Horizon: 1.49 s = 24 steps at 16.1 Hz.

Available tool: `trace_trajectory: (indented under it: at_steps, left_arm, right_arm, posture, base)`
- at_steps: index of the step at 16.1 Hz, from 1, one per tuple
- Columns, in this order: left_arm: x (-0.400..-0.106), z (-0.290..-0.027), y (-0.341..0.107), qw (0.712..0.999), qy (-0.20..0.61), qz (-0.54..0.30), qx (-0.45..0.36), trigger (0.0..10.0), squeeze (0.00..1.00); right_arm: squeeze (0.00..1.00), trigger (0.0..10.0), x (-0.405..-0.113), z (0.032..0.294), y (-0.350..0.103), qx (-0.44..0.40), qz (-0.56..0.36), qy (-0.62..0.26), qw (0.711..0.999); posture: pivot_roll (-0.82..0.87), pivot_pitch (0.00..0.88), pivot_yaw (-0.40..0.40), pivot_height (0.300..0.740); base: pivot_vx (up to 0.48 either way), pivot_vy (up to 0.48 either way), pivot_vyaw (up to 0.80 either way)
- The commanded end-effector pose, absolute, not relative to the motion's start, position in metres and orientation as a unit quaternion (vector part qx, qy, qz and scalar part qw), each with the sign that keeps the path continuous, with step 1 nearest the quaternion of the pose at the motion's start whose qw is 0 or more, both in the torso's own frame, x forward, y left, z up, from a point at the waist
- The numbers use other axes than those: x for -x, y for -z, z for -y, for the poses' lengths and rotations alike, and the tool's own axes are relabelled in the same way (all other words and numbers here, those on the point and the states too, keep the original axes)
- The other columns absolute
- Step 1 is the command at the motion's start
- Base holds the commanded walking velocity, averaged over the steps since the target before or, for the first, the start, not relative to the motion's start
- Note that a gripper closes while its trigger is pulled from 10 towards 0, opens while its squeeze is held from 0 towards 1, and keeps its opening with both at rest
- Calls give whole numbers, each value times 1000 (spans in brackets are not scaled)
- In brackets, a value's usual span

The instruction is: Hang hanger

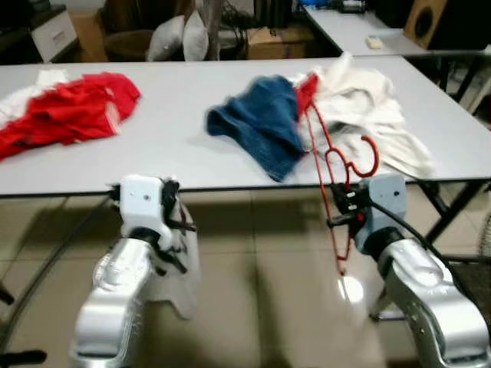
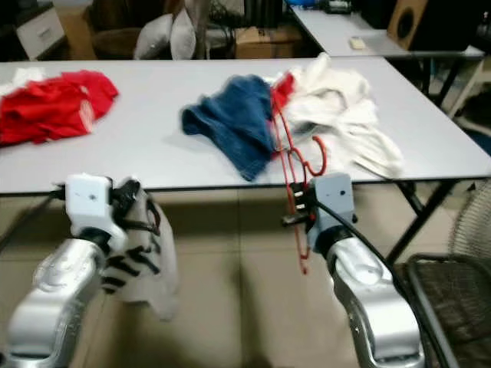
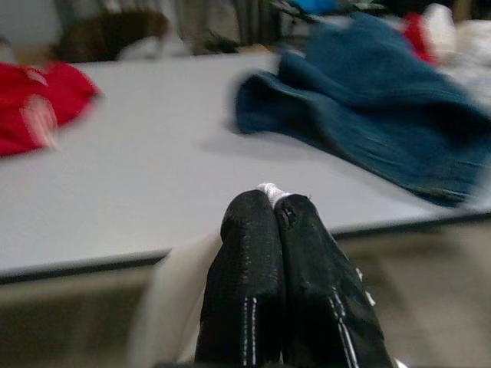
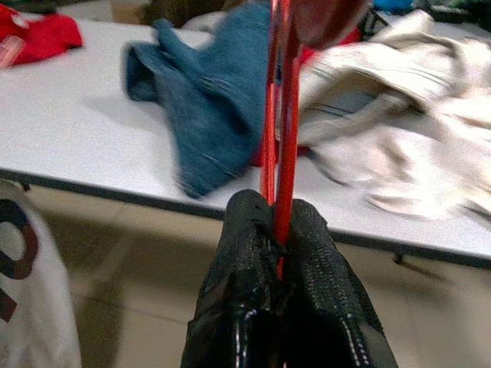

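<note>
My right gripper (image 1: 343, 208) is shut on a red wire hanger (image 1: 328, 157), holding it upright just in front of the table's near edge. The hook curls to the right at the top, and the long wires (image 4: 280, 92) rise out from between the black fingers (image 4: 245, 253). Further left and below the table edge, my left gripper (image 1: 175, 211) is shut on a white garment with dark markings (image 2: 146, 268), which hangs down beside the arm. A bit of white cloth (image 3: 270, 190) sticks out at the fingertips.
The grey table (image 1: 169, 146) carries a red garment (image 1: 73, 111) at the left, a blue one (image 1: 265, 123) in the middle and a cream one (image 1: 368, 115) at the right. A dark woven chair (image 2: 453, 307) stands at my right. Another table (image 1: 345, 27) stands behind.
</note>
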State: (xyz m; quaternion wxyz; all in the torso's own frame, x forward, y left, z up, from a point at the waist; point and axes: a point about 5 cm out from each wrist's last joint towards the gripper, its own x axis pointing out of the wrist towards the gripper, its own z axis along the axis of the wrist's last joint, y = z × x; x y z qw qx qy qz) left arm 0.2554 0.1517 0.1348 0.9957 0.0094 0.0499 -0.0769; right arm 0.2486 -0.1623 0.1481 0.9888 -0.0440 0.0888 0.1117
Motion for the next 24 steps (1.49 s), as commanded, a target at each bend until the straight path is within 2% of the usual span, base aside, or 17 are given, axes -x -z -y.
trace_trajectory:
  at_steps: [1, 3, 6, 9, 15, 19, 21, 24]
  left_arm:
    - [-259, -152, -150, 996, 91, -12, -12, 10000, 0]
    - [-262, -154, -155, 996, 85, 1, 17, 10000, 0]
    - [-268, -156, -162, 996, 82, 15, 8, 10000, 0]
    - [-276, -157, -170, 996, 87, 27, 2, 10000, 0]
    - [-298, -167, -195, 994, 87, 65, -13, 10000, 0]
    - [-328, -173, -228, 987, 108, 110, -40, 10000, 0]
    - [-333, -173, -236, 985, 112, 121, -45, 10000, 0]
    - [-343, -163, -275, 971, 162, 171, -39, 10000, 0]
  right_arm:
    - [0, 10000, -249, 156, -151, 33, -85, -133, 987]
    - [0, 10000, -250, 154, -152, 28, -82, -140, 986]
    - [0, 10000, -252, 153, -156, 34, -76, -155, 984]
    - [0, 10000, -251, 157, -165, 78, -59, -222, 970]
    - [0, 10000, -223, 173, -184, 141, -95, -423, 890]
    - [0, 10000, -196, 191, -195, 183, -168, -530, 811]
    - [0, 10000, -196, 192, -196, 182, -171, -536, 806]
    - [0, 10000, -202, 177, -197, 179, -158, -578, 780]
  posture:
    - [-171, 0, 55, 740]
    - [-171, 0, 57, 740]
    - [-171, 0, 62, 740]
    - [-168, 0, 61, 740]
    - [-154, 0, 55, 740]
    - [-144, 0, 44, 740]
    - [-144, 0, 44, 740]
    - [-143, 0, 53, 740]
  base:
    - [0, 0, 0]
    - [148, 0, 0]
    - [356, 0, -756]
    - [366, 0, 0]
    - [366, 0, 0]
    - [367, 0, 0]
    - [368, 0, 0]
    - [370, 0, 0]
